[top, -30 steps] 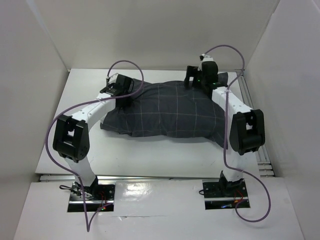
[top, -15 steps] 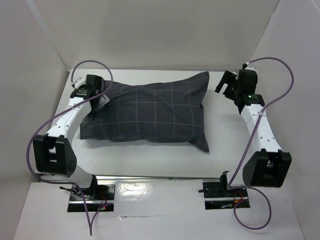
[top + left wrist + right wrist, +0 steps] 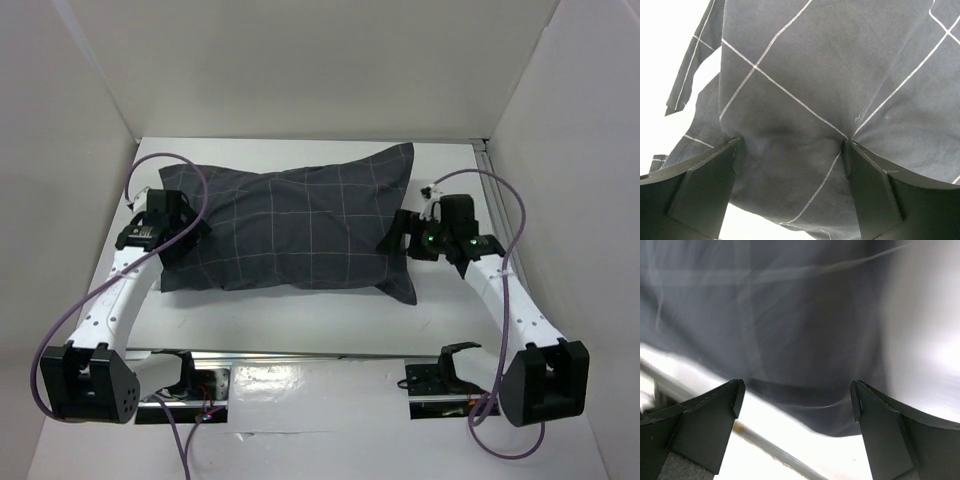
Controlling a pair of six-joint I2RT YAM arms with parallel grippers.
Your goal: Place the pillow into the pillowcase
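Noted pillowcase (image 3: 290, 225) puffed full, lying flat on table (image 3: 300, 320) between the two arms. Found left gripper (image 3: 791, 145) at its left end, jaws spread wide, cloth bulging between them, unpinched. Found right gripper (image 3: 797, 385) at near-right corner, jaws equally wide, with blurred cloth just ahead.

The pillowcase (image 3: 290, 225) lies on the table (image 3: 300, 320) between the left claw (image 3: 183, 236) and right claw (image 3: 393, 238).

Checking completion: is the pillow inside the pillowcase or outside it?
Inside, it seems: the pillowcase lies plump and full on the table, and only a bit of white pillow shows at its open left end.
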